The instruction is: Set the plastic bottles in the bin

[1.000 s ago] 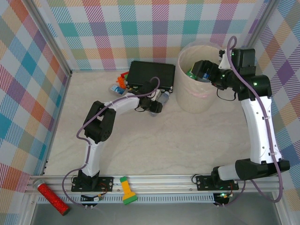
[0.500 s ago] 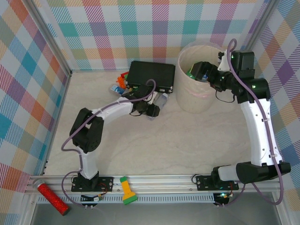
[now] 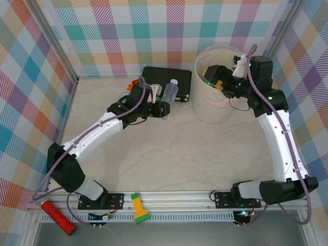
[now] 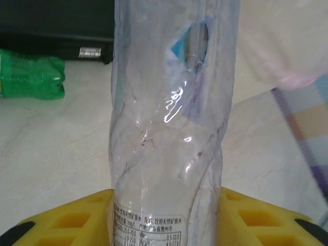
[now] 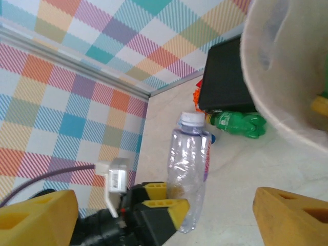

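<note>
The left pincer [image 3: 163, 106] is clenching the lower part of a clear bottle [image 3: 170, 90]. In the left wrist view the bottle's crumpled body is sitting tightly between the two yellow fingers [image 4: 66, 223]. The bottle is pointing its pale cap upward, in front of the black case [image 3: 154, 77] and to the left of the bin [image 3: 207, 107]. It is staying apart from the bin's wall, so it is not inside the bin. The right pincer [image 3: 214, 77] is hanging over the open mouth of the bin, released, with its jaws spread wide and nothing between them. Something green is lying inside the bin near this pincer, but I cannot tell what it is. A green bottle [image 5: 238, 124] is lying on the table [image 3: 179, 154] just beside the black case, and a few more small things are lying at the case's left end, too small to tell. A red glittery cylinder [image 3: 57, 217] and a yellow and green tool are lying at the near edge, by the arm bases.
</note>
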Robot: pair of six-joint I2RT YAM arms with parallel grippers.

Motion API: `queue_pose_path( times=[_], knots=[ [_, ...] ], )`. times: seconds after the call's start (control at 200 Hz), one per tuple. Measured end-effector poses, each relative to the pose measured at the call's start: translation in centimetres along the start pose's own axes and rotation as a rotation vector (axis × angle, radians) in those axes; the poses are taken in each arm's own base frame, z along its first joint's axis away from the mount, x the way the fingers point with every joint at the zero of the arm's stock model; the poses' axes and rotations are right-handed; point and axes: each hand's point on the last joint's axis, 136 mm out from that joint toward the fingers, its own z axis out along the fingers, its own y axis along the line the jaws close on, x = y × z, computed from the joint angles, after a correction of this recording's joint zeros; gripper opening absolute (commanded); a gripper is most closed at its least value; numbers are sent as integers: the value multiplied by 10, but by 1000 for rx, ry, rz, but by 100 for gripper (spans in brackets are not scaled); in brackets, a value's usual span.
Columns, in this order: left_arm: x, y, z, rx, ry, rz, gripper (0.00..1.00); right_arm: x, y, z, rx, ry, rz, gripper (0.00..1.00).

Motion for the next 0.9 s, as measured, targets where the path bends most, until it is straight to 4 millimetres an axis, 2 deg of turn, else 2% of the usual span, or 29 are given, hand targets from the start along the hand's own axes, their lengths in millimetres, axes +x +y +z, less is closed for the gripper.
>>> queue_pose_path(
  times=[0.18,0.37,0.545,0.7,0.805,0.9],
  knots=[
    [-30,-26,-26,81,-96,-64,46,27,29,27,-76,83,-28,78],
    [-43,-43,-50,145,-154,-106,46,50,31,69,-79,168,-5,76],
    [-47,-54,-65,182,-176,-136,46,67,25,101,-49,219,14,75],
    [-49,-49,-69,171,-192,-173,46,65,40,112,-76,222,0,75],
    [-46,-57,-70,198,-174,-165,46,66,54,119,-108,222,-13,75],
    [-42,-61,-69,215,-159,-161,46,72,58,124,-118,235,-16,75]
  ],
)
